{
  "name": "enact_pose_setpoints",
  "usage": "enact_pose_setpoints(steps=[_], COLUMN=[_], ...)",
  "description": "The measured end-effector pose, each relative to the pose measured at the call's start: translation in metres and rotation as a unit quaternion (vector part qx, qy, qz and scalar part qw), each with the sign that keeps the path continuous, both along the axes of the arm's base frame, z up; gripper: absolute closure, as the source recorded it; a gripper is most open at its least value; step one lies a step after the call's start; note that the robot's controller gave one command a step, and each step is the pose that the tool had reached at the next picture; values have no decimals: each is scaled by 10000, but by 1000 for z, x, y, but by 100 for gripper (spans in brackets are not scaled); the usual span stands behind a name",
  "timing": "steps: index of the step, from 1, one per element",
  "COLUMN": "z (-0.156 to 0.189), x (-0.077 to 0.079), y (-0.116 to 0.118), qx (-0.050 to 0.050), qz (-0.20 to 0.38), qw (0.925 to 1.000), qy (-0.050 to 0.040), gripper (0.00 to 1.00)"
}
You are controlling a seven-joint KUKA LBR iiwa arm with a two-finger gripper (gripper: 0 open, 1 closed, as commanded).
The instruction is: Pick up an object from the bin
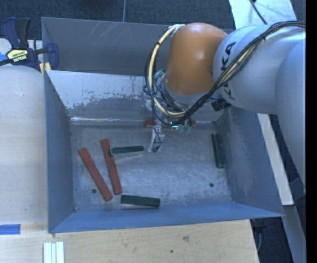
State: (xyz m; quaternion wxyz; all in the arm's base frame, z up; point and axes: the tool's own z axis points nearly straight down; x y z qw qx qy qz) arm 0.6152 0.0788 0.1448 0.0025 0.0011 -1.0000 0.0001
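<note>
- In the camera view, a grey metal bin (pixel 57 147) is seen from above, with a scuffed floor and walls that slope inward.
- A silver-grey robot arm (pixel 268 59) is reached in from the right. A rounded orange cover (pixel 194 56) and a bundle of cables are carried at its wrist.
- The gripper (pixel 157 140) is set below that cover, low over the rear middle of the bin floor. Whether it is spread or pressed together cannot be told.
- A short dark green flat bar (pixel 127 150) is laid almost level on the floor just left of the gripper. Its right end is close beside the gripper's tip, and contact cannot be made out.
- Two long flat sticks are laid slanting, side by side, in the left half of the floor: a left reddish-brown stick (pixel 95 174) and a right reddish-brown stick (pixel 111 166). The right one is met by the left end of the short green bar.
- A second dark green bar (pixel 140 201) is laid along the front wall, just right of the sticks' lower ends.
- A third dark green bar (pixel 218 149) is laid lengthwise near the right wall, well apart from the gripper.
</note>
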Motion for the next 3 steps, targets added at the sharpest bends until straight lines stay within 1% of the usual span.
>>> enact_pose_setpoints(steps=[1,2,3], z=[-79,-73,94], x=[-11,-8,-15], y=[9,9,98], qx=[1,7,16], qz=[305,296,2224], qw=[9995,9995,9749], qy=[-3,-55,-81], gripper=[0,100,100])
